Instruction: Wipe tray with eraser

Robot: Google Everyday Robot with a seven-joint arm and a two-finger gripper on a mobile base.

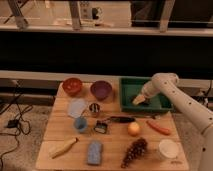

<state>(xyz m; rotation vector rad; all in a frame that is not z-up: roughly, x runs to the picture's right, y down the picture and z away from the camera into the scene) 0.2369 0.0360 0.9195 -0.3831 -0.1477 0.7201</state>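
The green tray [131, 84] with raised sides stands at the back right of the wooden table. My gripper [140, 100] is down inside the tray, near its left middle, at the end of the white arm [172, 92] that reaches in from the right. The eraser does not show in this view. I cannot tell whether it is under or inside the gripper.
Left of the tray stand a purple bowl [101, 90] and a red bowl [72, 86]. In front of it lie a black-handled brush [121, 119], an orange fruit [133, 129] and a carrot [159, 127]. A blue-grey sponge [94, 151], grapes [134, 151] and a white cup [168, 148] sit near the front edge.
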